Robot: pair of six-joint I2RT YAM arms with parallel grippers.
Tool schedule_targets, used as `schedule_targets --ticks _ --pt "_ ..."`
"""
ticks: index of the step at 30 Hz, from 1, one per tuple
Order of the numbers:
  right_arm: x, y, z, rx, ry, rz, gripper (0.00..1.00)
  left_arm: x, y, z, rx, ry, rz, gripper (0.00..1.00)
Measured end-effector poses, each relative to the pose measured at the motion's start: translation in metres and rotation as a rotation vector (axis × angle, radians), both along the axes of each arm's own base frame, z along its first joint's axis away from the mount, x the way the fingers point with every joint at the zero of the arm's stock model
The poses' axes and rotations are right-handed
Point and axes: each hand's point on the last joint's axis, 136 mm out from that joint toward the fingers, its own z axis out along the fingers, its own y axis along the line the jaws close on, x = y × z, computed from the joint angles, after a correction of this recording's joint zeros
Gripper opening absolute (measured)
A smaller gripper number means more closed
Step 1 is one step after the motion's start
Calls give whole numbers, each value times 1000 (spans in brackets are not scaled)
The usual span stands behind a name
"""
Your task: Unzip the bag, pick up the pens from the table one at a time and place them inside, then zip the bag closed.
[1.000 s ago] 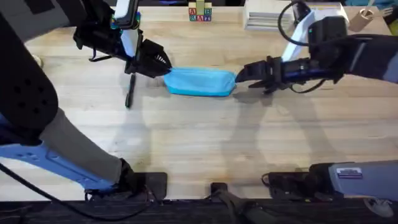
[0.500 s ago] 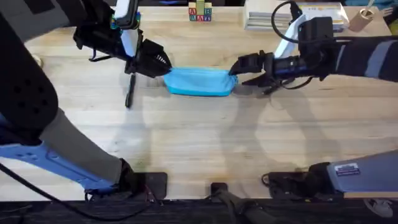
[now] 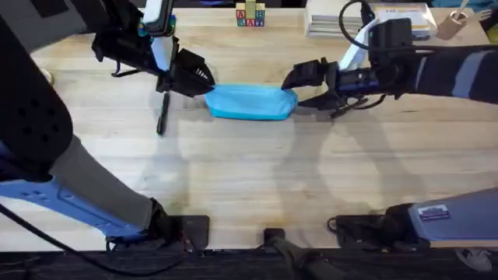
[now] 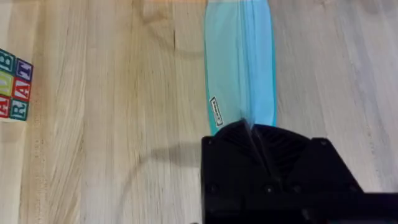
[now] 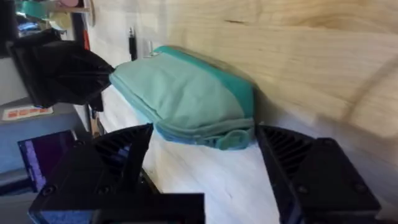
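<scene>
The light blue bag lies lengthwise across the far middle of the table, its zipper looking closed. My left gripper is shut on the bag's left end; the left wrist view shows the bag running away from the pinched fingertips. My right gripper is open at the bag's right end, one finger on each side of it. In the right wrist view the bag and its end tab sit between the spread fingers. One black pen lies left of the bag.
Alphabet blocks stand at the table's far edge, also seen as blocks in the left wrist view. A white stack and a tan cup sit at the back right. Bare wood stretches in front of the bag.
My right gripper has moved left and slightly back to the bag's right end, and its fingers have stayed spread wide. The left gripper, bag and pen have stayed put.
</scene>
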Motion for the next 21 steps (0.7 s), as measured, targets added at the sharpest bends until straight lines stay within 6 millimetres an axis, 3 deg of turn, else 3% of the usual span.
schedule_targets --ticks 5,21 --pt "2 10 4 13 -17 9 996 0 0 0 0 2 0 41" --pt "0 14 9 54 4 14 997 0 0 0 0 2 0 41"
